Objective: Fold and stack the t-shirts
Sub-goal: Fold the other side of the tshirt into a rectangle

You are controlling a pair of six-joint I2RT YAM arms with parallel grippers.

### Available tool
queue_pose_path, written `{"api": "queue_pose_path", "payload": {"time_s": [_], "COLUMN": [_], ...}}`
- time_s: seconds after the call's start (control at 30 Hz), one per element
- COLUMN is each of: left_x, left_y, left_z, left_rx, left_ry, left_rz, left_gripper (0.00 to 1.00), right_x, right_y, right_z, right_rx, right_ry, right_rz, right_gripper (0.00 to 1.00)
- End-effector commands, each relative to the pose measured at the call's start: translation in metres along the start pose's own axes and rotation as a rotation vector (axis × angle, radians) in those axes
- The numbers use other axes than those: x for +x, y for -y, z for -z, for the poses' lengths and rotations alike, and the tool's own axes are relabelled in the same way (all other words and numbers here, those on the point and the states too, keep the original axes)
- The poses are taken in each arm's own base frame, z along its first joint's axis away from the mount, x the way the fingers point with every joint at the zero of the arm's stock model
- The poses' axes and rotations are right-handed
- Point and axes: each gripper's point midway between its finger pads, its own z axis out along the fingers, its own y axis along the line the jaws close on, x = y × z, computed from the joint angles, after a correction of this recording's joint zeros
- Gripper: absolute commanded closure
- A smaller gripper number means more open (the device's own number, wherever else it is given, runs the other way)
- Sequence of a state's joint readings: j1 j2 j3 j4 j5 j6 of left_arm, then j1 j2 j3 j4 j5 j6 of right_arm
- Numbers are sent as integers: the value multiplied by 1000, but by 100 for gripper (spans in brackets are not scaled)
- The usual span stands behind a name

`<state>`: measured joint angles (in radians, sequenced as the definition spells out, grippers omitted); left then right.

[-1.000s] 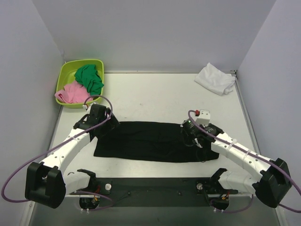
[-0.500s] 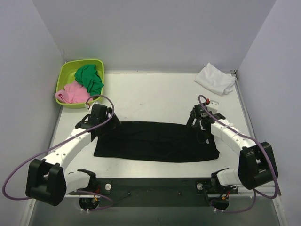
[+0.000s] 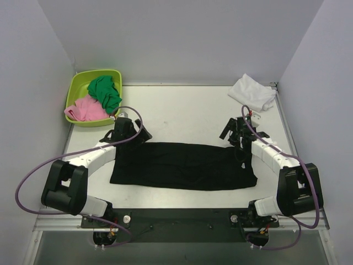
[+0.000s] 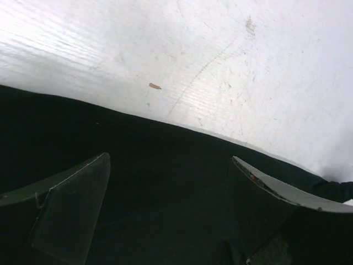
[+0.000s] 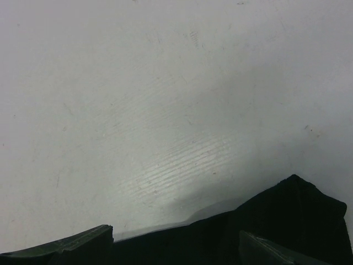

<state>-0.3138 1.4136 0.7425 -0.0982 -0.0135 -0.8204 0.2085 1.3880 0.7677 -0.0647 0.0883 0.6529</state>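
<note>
The black t-shirt (image 3: pixel 182 165) lies flat as a long folded strip across the middle of the table. My left gripper (image 3: pixel 131 134) hovers over its far left corner, jaws open, with only black cloth (image 4: pixel 165 176) beneath them and nothing held between the fingers (image 4: pixel 71 215). At the shirt's far right corner my right gripper (image 3: pixel 233 133) stands open. Its fingertips (image 5: pixel 270 251) frame the cloth's edge (image 5: pixel 287 215) and the bare tabletop beyond. The white t-shirt (image 3: pixel 253 91) lies folded at the back right corner.
A lime-green tub (image 3: pixel 80 83) at the back left holds a green cloth (image 3: pixel 105 91) and a pink cloth (image 3: pixel 84 109). Grey walls enclose the table on three sides. Both arm bases sit at the near edge.
My right arm swung back from over the shirt's right part to its far right corner. The left gripper shifted slightly farther along the far left edge. Both stayed open.
</note>
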Motion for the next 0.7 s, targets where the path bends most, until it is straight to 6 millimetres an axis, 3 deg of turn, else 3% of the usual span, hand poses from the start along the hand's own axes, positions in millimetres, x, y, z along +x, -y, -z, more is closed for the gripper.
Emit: {"api": "queue_pose_path", "payload": {"time_s": [0.0,0.2,0.43,0.67], "left_x": [-10,0,18,25], "left_y": [41,41,15,0], "left_z": [-3,-11,-31,-38], "left_rx": [145,133,60,17], "left_ry": [24,-3,-38,-54], "left_rz": [5,-1,4,10], "left_gripper": [3,3,3,3], "right_x": [7,14,22,28], "right_y": [-2,2,17,37], "right_z": [-1,-5,-18,-30], "right_rx": [-31,-19,13,58], "right_ry": [-31,-49,-78,-116], "right_rz": [-16,-16,-36,-62], "right_gripper": [0,0,0,0]}}
